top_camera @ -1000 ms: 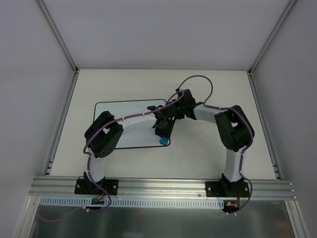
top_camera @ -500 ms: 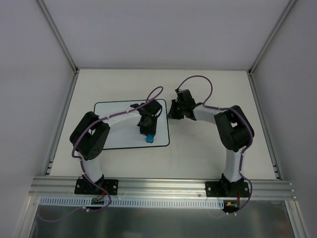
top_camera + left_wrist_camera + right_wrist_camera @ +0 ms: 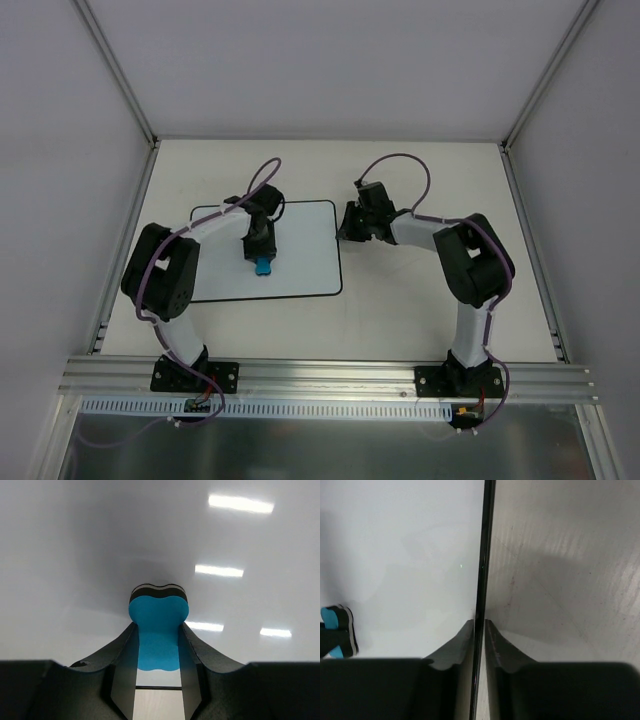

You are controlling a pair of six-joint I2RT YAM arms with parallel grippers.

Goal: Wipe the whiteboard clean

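the whiteboard (image 3: 300, 255) lies flat on the cream tabletop (image 3: 420, 300), left of the middle, with its long sides running left to right. its surface shows plain white inside the thin black border, and no writing can be made out in any view.

the left arm reaches out over the board from its near left corner. the left gripper (image 3: 259, 252) points down at the board's middle, a little to the left. it is clamped on a blue eraser (image 3: 261, 267). in the left wrist view the eraser (image 3: 158, 612) sits squeezed between the two black fingers (image 3: 122, 672), its dark felt face against the glossy board (image 3: 100, 540), which mirrors the ceiling lights.

the right arm bends in from the right, and the right gripper (image 3: 350, 228) sits at the board's right edge, near the middle of that edge. in the right wrist view its fingers (image 3: 457, 642) stand close together with only a thin slit between them, in line with the black border, the board (image 3: 395, 555) on one side and the bare tabletop (image 3: 560, 555) on the other. whether they nip that edge or are just parted, i cannot tell. the eraser (image 3: 331, 616) shows at that view's left edge.
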